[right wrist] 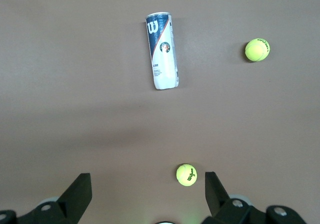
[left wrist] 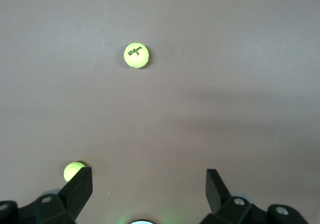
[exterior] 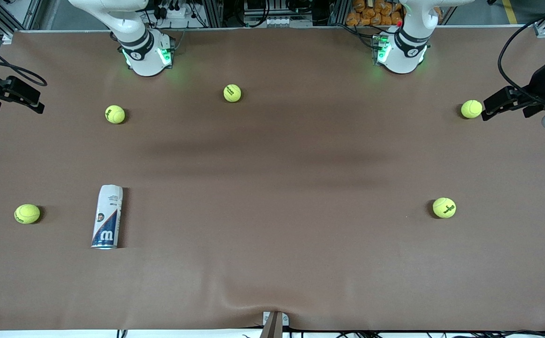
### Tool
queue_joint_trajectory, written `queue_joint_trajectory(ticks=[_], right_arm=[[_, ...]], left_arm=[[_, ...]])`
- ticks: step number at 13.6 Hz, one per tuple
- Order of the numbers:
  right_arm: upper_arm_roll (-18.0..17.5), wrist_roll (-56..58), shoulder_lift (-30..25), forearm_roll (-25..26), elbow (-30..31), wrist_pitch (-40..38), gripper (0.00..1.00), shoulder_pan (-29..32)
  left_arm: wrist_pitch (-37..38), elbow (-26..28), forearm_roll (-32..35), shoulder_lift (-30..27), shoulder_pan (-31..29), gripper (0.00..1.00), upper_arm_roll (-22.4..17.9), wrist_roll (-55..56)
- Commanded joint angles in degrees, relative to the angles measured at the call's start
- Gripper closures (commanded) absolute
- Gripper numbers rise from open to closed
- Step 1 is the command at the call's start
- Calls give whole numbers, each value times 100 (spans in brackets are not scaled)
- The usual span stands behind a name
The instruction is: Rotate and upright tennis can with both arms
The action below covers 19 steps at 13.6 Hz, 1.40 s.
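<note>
Fingers (right wrist: 77, 194) spread, right gripper (right wrist: 147, 196) above lying tennis can (exterior: 107, 216).

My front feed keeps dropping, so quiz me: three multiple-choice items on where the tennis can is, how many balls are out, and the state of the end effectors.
1. Where does the slim white-and-blue cylindrical tennis can lie?
A. toward the right arm's end of the table
B. toward the left arm's end
C. between the arm bases

2. How many yellow felt tennis balls are on the brown table?
A. three
B. five
C. seven

3. How do the two black end effectors stand?
A. both open, holding nothing
B. the left shut on a ball
C. the right shut on the can

Key: 1 A, the can lies on its side beside the ball at that end; 2 B, the front view shows five; 3 A, the left end effector and right end effector show spread fingers over bare table.
</note>
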State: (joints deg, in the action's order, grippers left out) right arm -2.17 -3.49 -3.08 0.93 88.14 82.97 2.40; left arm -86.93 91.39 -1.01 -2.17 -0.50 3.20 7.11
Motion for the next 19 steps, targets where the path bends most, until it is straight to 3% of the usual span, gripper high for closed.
queue_joint_trajectory(ticks=[1, 19], right_arm=[[-47, 85, -9, 12, 19, 44, 0, 85], [-47, 94, 79, 12, 19, 61, 0, 67]], left_arm=[[54, 28, 22, -73, -29, 0, 23, 80], [54, 19, 22, -73, -11, 0, 32, 106]])
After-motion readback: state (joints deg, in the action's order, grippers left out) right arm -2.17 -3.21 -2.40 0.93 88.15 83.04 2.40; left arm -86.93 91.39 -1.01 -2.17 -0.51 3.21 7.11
